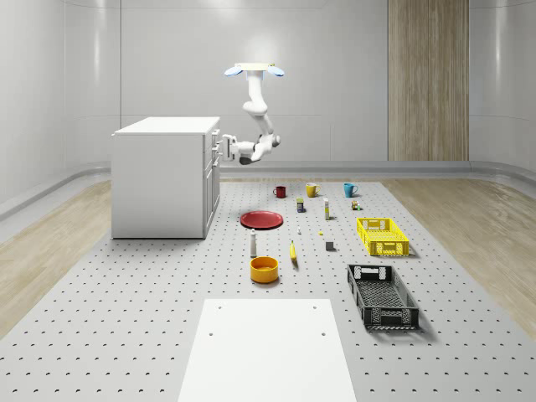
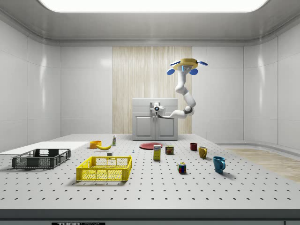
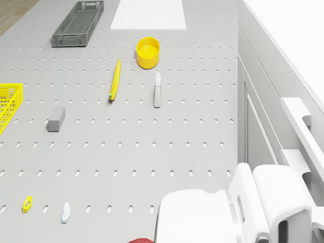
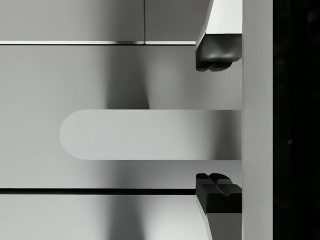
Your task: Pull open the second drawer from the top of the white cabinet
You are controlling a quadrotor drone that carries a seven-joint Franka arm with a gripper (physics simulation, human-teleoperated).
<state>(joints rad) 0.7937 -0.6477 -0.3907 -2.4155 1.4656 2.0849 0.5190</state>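
Note:
The white cabinet (image 1: 163, 180) stands at the back left of the pegboard table in the whole-scene view, its drawer fronts facing that view's right. The drone (image 1: 254, 70) hovers in the air beside those fronts, higher than the cabinet top, with its arm bent down toward them. My gripper (image 1: 226, 149) is at an upper drawer front. In the wrist view the gripper (image 4: 216, 121) is open, with one dark fingertip (image 4: 215, 52) on each side of the rounded bar handle (image 4: 125, 134), and a gap shows between each pad and the bar. From the side, the gripper (image 2: 157, 108) meets the cabinet (image 2: 154, 124) near its top.
On the table in front of the cabinet lie a red plate (image 1: 261, 219), a spray bottle (image 1: 253, 243), a banana (image 1: 293, 251) and an orange bowl (image 1: 264, 269). Mugs (image 1: 311, 190), a yellow crate (image 1: 383, 235) and a black crate (image 1: 382, 295) sit to the right. A white sheet (image 1: 268, 352) lies at the front.

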